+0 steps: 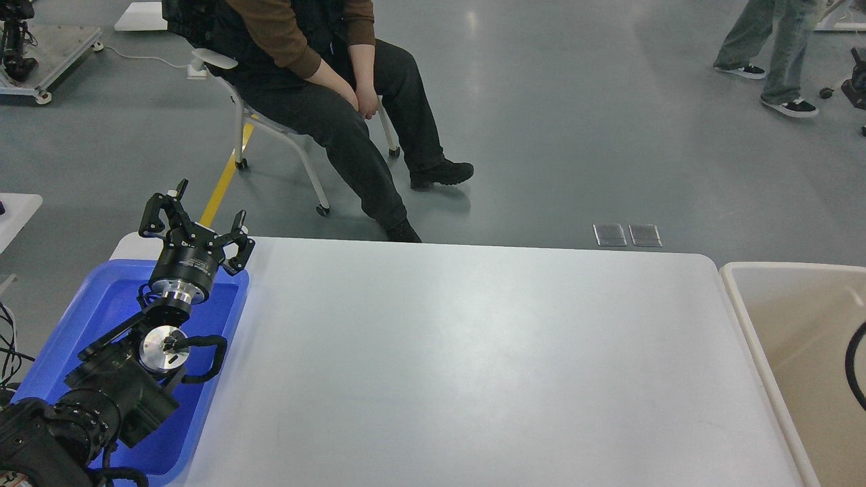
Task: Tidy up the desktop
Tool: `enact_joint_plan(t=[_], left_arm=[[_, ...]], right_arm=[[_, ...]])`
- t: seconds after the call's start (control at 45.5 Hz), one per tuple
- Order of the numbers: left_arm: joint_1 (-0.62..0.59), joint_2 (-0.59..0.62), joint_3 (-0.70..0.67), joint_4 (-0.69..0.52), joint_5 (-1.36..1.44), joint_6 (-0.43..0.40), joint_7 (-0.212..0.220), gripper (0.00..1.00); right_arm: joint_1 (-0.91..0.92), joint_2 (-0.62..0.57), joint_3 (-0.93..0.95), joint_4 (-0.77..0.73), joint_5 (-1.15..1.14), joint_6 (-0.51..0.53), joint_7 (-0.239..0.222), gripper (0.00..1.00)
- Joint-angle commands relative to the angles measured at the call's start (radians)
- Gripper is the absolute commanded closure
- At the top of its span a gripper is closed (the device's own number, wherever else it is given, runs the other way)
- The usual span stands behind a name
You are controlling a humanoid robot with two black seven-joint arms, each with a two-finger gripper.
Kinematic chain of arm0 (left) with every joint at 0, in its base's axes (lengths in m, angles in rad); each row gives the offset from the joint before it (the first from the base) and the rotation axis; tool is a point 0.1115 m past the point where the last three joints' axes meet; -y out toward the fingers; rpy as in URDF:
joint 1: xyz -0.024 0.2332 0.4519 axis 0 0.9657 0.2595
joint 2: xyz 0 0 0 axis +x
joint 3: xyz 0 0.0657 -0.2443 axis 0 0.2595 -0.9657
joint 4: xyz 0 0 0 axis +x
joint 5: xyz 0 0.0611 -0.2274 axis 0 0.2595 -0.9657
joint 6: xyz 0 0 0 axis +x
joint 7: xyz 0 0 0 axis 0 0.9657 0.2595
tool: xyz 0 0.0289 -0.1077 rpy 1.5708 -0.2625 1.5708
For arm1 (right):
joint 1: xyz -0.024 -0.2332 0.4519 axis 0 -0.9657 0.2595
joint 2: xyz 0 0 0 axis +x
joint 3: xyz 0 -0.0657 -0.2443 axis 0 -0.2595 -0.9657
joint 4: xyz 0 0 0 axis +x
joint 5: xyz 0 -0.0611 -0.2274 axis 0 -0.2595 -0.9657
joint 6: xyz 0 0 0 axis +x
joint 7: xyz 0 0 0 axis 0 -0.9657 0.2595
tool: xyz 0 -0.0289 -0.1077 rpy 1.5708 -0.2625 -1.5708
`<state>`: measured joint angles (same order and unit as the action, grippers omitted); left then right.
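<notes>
The desktop (pixel 473 352) is a wide white tabletop with rounded corners, and nothing lies on it. My left gripper (pixel 196 222) hovers over the far end of the blue tray (pixel 101 304) at the desktop's left edge. Its fingers are spread, so it is open and empty. At the right edge only a loop of black cable (pixel 854 365) from my right arm shows over the beige bin. A small dark part (pixel 854 84) high at the right edge looks like my right gripper, and its fingers cannot be told apart.
A beige rimmed bin (pixel 778 318) stands against the desktop's right side. A person sits on a wheeled chair (pixel 270 128) just beyond the far edge, one foot (pixel 404 233) close to the table. Another person (pixel 771 47) walks at the far right.
</notes>
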<state>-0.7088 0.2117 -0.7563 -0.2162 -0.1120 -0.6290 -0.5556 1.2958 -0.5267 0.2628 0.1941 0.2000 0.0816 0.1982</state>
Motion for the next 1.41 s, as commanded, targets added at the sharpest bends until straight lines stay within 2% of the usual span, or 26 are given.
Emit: enact_joint_plan(t=[0.0, 0.088, 0.132, 0.308, 0.396, 0.462, 0.858, 1.386], left_arm=[[0.0, 0.0, 0.0, 0.0, 0.0, 0.0, 0.0, 0.0], [0.0, 0.0, 0.0, 0.0, 0.0, 0.0, 0.0, 0.0], [0.0, 0.0, 0.0, 0.0, 0.0, 0.0, -0.001, 0.0], [0.0, 0.0, 0.0, 0.0, 0.0, 0.0, 0.0, 0.0], [0.0, 0.0, 0.0, 0.0, 0.0, 0.0, 0.0, 0.0], [0.0, 0.0, 0.0, 0.0, 0.0, 0.0, 0.0, 0.0], [0.0, 0.0, 0.0, 0.0, 0.0, 0.0, -0.001, 0.0], [0.0, 0.0, 0.0, 0.0, 0.0, 0.0, 0.0, 0.0]], right_arm=[[-0.061, -0.019, 0.185, 0.152, -0.027, 0.006, 0.032, 0.0], [-0.082, -0.029, 0.271, 0.223, -0.097, 0.007, 0.046, 0.0], [-0.101, -0.029, 0.306, 0.249, -0.14, 0.006, 0.078, 0.0], [-0.199, 0.031, 0.383, 0.272, -0.309, 0.004, 0.311, 0.0], [-0.276, 0.085, 0.388, 0.271, -0.323, 0.003, 0.397, 0.0], [-0.351, 0.134, 0.389, 0.266, -0.323, 0.001, 0.438, 0.0], [-0.541, 0.255, 0.429, 0.257, -0.307, 0.001, 0.438, 0.0], [-0.576, 0.26, 0.438, 0.26, -0.231, 0.047, 0.434, 0.0]])
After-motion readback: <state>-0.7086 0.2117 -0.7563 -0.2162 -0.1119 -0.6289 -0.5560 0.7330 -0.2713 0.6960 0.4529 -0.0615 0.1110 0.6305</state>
